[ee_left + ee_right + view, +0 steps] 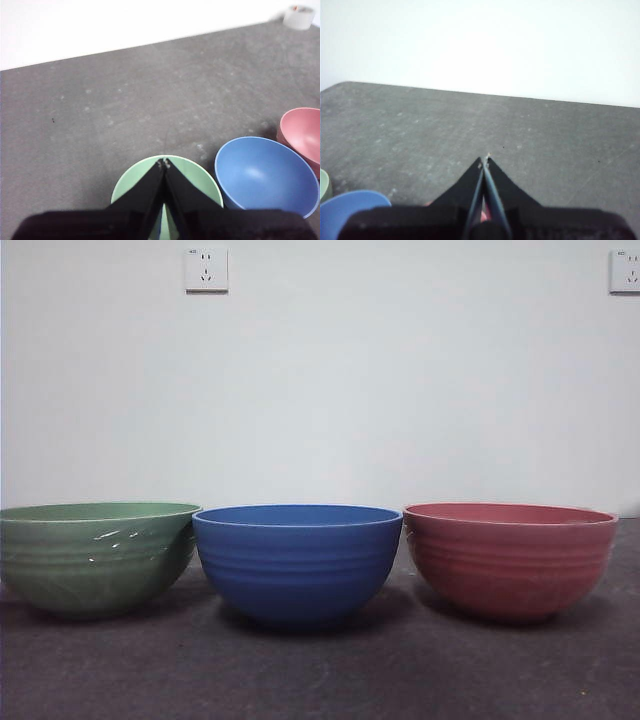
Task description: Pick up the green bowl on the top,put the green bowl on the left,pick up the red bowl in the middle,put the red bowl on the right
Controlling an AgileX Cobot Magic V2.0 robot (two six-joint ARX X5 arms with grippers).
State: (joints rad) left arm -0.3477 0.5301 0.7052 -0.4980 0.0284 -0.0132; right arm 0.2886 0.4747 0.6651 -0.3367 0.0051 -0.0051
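The green bowl [95,555] stands upright on the table at the left in the front view. The red bowl [510,558] stands upright at the right. A blue ribbed bowl [297,562] stands between them. My left gripper [163,162] is shut and empty, held high above the green bowl [200,180]; the red bowl [306,131] shows beyond the blue bowl [265,175]. My right gripper [485,160] is shut and empty, high above the table; a sliver of red shows under its jaws. Neither arm shows in the front view.
The dark grey table [320,670] runs back to a white wall with two sockets [206,269]. A roll of tape [299,16] lies at the table's far edge in the left wrist view. The blue bowl's rim [350,210] shows in the right wrist view.
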